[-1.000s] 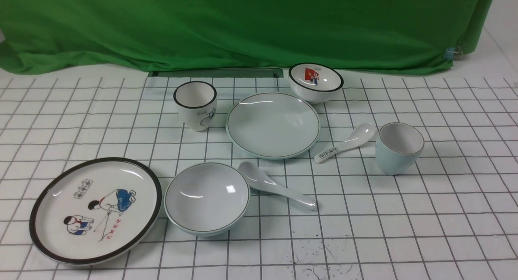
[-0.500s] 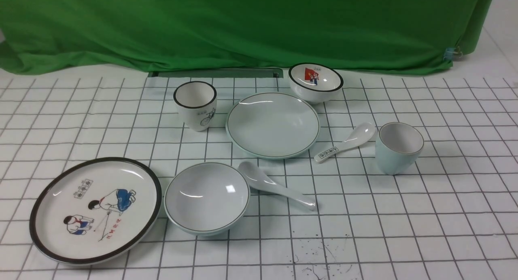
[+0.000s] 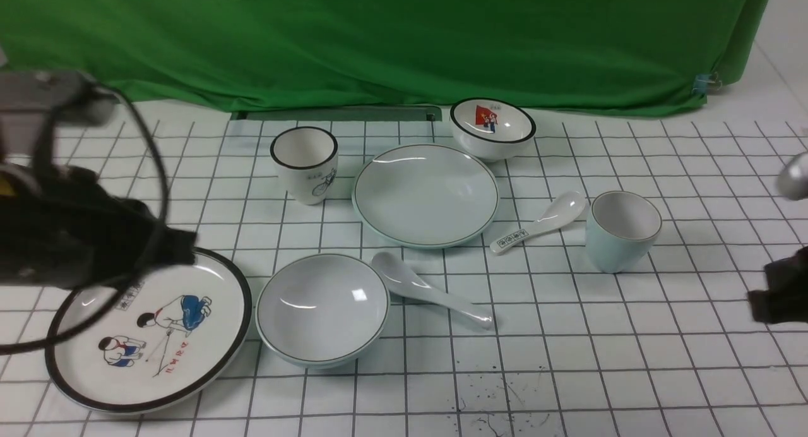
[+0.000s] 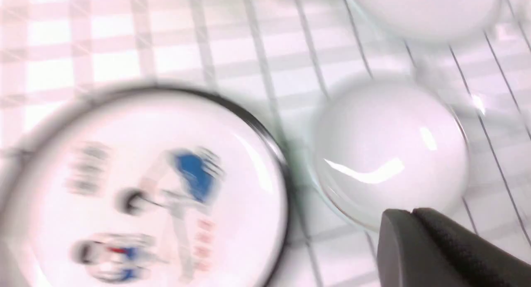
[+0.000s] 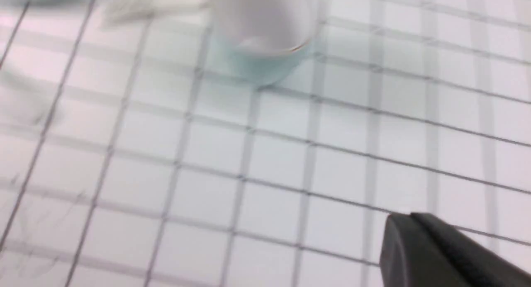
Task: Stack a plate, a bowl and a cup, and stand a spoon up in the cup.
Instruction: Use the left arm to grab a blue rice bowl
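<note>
The plain plate (image 3: 426,194) lies at mid-table. In front of it sits the plain bowl (image 3: 323,307) (image 4: 390,154), with the all-white spoon (image 3: 429,288) lying beside it. The pale blue cup (image 3: 622,230) (image 5: 265,42) stands upright to the right. My left gripper (image 3: 184,251) (image 4: 412,212) is shut and empty; it hovers over the far edge of the cartoon plate, left of the bowl. At the right edge my right gripper (image 3: 755,305) (image 5: 408,215) is also shut and empty, above bare cloth and nearer me than the cup.
A black-rimmed cartoon plate (image 3: 148,329) (image 4: 145,187) lies front left. A bicycle cup (image 3: 305,164) and a flag bowl (image 3: 493,127) stand at the back. A spoon with a printed handle (image 3: 540,222) lies between plate and cup. Green cloth (image 3: 379,39) hangs behind the gridded table.
Both arms have come into the front view, the left from the left side and the right from the right edge. None of the tableware has moved.
</note>
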### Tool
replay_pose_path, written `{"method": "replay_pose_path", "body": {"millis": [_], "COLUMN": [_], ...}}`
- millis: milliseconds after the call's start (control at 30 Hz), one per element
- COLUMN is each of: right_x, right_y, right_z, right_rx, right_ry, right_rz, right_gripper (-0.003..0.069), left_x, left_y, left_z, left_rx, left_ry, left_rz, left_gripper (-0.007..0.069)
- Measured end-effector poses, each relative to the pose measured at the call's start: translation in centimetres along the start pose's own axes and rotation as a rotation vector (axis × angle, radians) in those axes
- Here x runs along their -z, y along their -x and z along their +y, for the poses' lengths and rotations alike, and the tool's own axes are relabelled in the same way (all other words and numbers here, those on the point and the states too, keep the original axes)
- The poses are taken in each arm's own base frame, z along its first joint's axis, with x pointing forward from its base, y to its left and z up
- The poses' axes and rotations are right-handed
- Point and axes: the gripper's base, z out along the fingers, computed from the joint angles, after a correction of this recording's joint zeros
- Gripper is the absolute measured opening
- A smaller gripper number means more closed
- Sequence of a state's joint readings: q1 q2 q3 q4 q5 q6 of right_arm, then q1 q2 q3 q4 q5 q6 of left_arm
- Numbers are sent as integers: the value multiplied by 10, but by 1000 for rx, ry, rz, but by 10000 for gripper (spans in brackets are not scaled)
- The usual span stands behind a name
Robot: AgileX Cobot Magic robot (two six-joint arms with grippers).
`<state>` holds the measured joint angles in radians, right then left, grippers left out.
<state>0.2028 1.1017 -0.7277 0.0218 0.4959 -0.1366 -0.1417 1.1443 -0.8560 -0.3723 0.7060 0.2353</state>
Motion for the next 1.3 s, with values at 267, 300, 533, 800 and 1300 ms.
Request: {"method": "replay_pose_path", "body": {"millis": [267, 300, 533, 800, 1300], "right_x": [-41, -43, -48, -47, -48], "right_y": [9, 11, 12, 12, 14], "right_z": [64, 70, 81, 81, 81], "right_rx": [291, 305, 327, 327, 323], "right_ry": [211, 229, 273, 274, 272], "right_rz": [246, 261, 312, 317, 299], "right_gripper": [13, 13, 13, 13, 14], "left_x": [-67, -75, -128, -179, -143], "left_y": [27, 33, 46, 26, 76], "left_z": [-28, -30, -24, -11, -27], "left_rx": [-156, -182, -195, -213, -237], "left_ry": [-36, -13, 81, 128, 91], "left_rz": [198, 215, 334, 461, 278], "left_gripper": [69, 103, 413, 433, -8]}}
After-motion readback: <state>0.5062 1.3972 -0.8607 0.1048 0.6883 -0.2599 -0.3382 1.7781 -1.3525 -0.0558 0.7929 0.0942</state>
